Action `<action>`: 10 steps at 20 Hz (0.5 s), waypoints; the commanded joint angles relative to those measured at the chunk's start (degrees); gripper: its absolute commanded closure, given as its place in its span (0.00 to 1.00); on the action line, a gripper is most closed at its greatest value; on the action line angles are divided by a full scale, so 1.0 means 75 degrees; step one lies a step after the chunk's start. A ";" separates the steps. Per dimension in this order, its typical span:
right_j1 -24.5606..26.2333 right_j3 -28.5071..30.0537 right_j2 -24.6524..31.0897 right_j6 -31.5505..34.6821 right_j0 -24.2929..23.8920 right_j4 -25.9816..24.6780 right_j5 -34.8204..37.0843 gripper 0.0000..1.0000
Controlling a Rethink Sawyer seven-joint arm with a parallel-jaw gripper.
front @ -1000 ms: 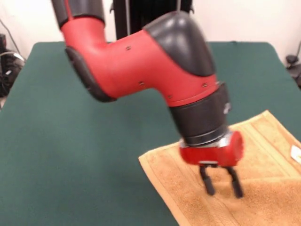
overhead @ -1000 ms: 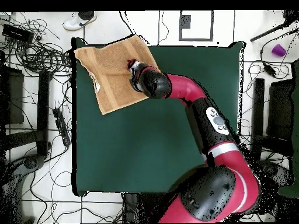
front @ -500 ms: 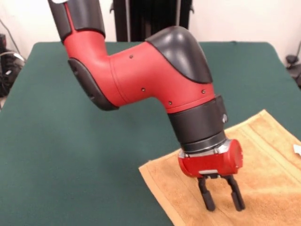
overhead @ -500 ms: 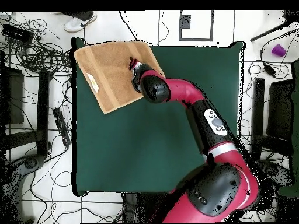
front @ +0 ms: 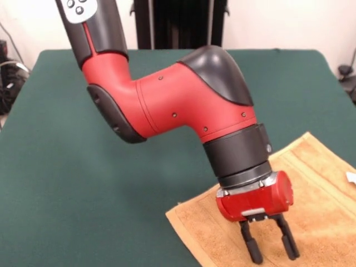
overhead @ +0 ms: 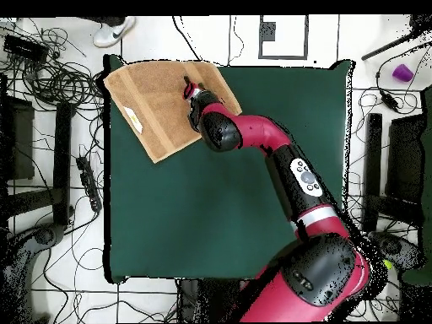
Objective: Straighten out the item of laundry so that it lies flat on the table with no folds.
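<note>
From the front, the gripper (front: 272, 257) hangs open and empty over the towel (front: 322, 211) at the table's (front: 111, 167) near right corner; pressing down could drag fresh wrinkles. Overhead, the towel (overhead: 156, 101) sits skewed at a corner, long axis diagonal, tag (overhead: 132, 117) near one edge

Golden-orange towel (front: 322, 183), woven border stripes; dark green table (front: 83, 183); red-black arm (front: 183, 105).
</note>
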 commanded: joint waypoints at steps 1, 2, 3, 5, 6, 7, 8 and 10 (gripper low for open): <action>0.1595 0.0188 0.0571 -0.4000 -0.0707 -0.1407 0.0891 0.00; 0.1639 0.0242 0.0629 -0.4183 -0.0840 -0.1475 0.0955 0.00; 0.1690 0.0289 0.0706 -0.4359 -0.0965 -0.1464 0.1065 0.00; 0.1722 0.0368 0.0799 -0.4540 -0.1122 -0.1383 0.1250 0.00; 0.1665 0.0402 0.0805 -0.4519 -0.1135 -0.1316 0.1322 0.00; 0.1533 0.0475 0.0741 -0.4349 -0.1082 -0.1256 0.1330 0.00; 0.1402 0.0549 0.0677 -0.4180 -0.1029 -0.1197 0.1339 0.00; 0.1072 0.0660 0.0461 -0.3792 -0.0837 -0.1107 0.1340 0.00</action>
